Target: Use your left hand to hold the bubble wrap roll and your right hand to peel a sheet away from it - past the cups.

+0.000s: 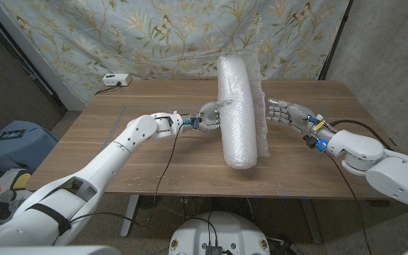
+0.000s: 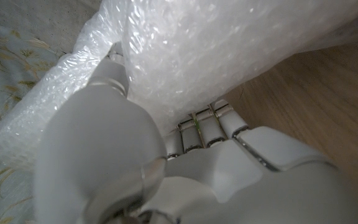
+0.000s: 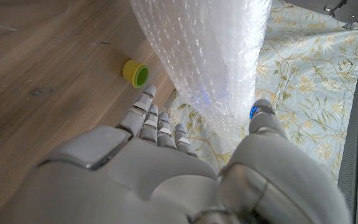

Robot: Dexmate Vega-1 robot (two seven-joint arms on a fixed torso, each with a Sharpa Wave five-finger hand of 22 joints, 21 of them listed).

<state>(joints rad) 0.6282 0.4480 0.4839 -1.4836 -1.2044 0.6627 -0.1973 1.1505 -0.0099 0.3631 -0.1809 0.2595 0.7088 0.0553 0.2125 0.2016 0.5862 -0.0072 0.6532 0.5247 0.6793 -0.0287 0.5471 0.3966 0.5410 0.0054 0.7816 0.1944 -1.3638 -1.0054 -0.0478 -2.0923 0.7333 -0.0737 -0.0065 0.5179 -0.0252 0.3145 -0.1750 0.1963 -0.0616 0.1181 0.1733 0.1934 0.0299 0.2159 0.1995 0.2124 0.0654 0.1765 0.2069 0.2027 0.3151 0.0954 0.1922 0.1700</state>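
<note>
Wooden table (image 1: 147, 159): left hand (image 1: 207, 117) grips bubble wrap roll (image 1: 236, 113); right hand (image 1: 289, 113) spread, empty.

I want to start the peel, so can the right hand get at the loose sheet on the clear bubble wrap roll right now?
Probably yes. The right hand is open beside the clear bubble wrap roll, fingers toward its loose sheet, nothing between them. The left hand presses the roll's other side.

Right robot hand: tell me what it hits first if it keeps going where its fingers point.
Probably the loose sheet hanging off the bubble wrap roll; the right robot hand is open beside it, though the gap is unclear.
</note>
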